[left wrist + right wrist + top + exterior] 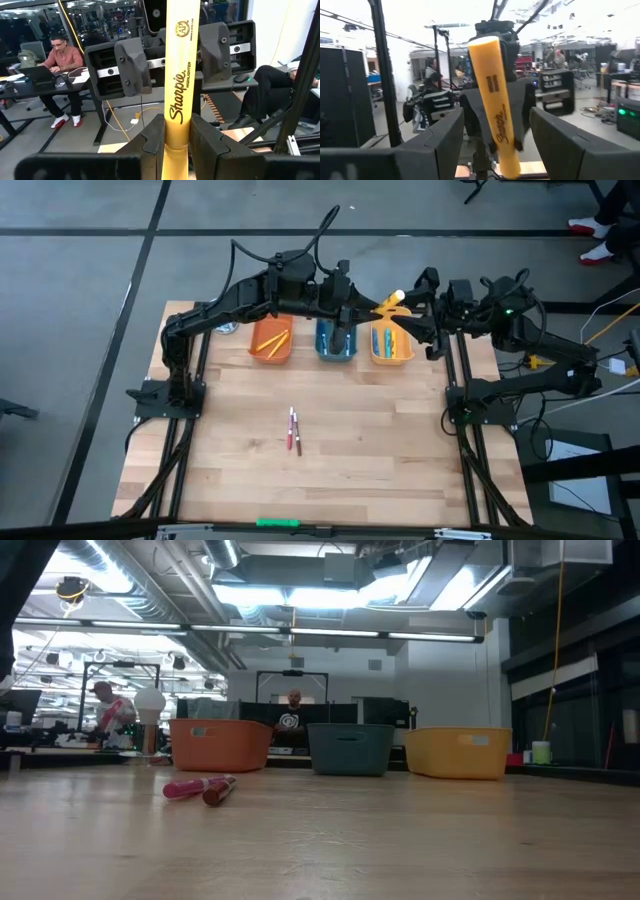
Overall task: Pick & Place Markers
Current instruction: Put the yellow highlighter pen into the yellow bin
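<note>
A yellow highlighter marker (390, 303) hangs in the air above the far bins, with my left gripper (372, 307) shut on it. My right gripper (416, 308) faces it from the table's right. Its two fingers (437, 145) stand partly open on either side of the marker's free end (485, 55) without touching it. Two red markers (293, 430) lie side by side on the middle of the wooden table. They also show in the low view as red markers (200, 788). My left gripper pinches the yellow marker between its two fingers (152, 142), near one end of the barrel (176, 137). The fingers reach level toward the table's right, and the marker runs on lengthwise beyond them. It is lifted clear, with its free end between the right gripper's open fingers.
An orange bin (271, 340), a blue bin (336, 342) and a yellow bin (391, 346) stand in a row at the table's far edge, with markers inside. A bright green stick (278, 522) lies at the near edge. People sit at desks in the room beyond.
</note>
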